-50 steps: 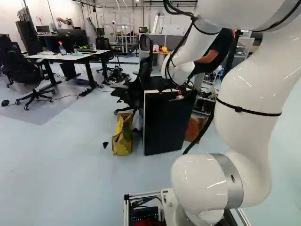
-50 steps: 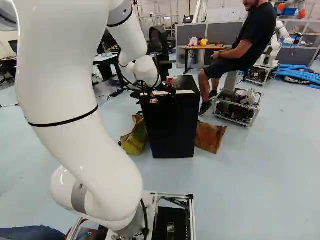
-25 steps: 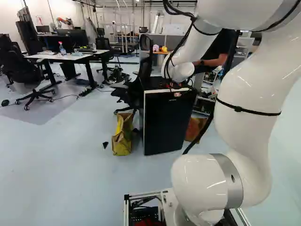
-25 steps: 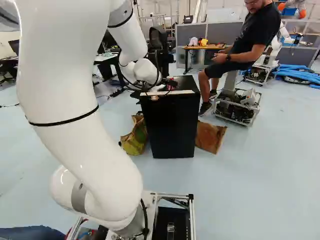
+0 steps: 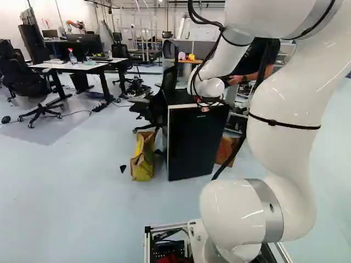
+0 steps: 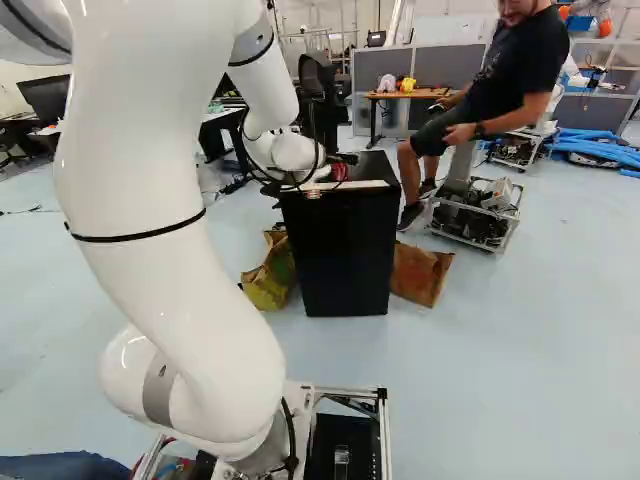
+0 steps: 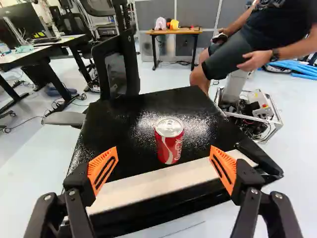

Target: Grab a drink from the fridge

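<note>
The claw [image 7: 164, 148] is released and spread wide. Ahead of its opening, the red can [image 7: 169, 141] stands upright on the fridge [image 6: 345, 255]. Probable step: approach. Next, advance the claw until it straddles the can, then close.

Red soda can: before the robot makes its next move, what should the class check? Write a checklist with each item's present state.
1. Black two-finger gripper with orange pads open: ok.
2. Red metal can upright on top of the black box-shaped fridge: ok.
3. Can lined up with the gap between the fingers: ok.
4. Both pads touching the can: not ok, neither does.
5. Person's hand off the can: ok.
6. Can full: cannot tell.
</note>
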`<state>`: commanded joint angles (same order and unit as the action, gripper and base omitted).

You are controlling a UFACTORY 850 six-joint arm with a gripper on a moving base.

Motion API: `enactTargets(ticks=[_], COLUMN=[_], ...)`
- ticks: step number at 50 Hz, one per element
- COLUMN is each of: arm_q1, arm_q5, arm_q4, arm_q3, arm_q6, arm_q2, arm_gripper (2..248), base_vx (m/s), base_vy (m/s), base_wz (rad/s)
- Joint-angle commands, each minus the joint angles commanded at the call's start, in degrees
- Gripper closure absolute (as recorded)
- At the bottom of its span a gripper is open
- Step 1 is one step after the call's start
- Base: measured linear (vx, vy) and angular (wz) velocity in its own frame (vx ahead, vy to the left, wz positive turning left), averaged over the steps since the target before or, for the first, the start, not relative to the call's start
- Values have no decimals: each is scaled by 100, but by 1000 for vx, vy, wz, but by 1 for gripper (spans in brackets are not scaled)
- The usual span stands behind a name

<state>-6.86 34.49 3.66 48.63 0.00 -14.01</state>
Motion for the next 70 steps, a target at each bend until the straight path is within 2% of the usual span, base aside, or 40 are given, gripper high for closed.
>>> enactTargets(ticks=[21, 70], arm_q1=[0, 3], arm_q5=[828, 1502], arm_q4=[0, 0], arm_q3=[-9, 41], arm_q6=[0, 0], arm_q2=[-239, -846], arm_gripper=[3, 3], base_vx=[0, 0], base_vy=[0, 0], base_wz=[0, 0])
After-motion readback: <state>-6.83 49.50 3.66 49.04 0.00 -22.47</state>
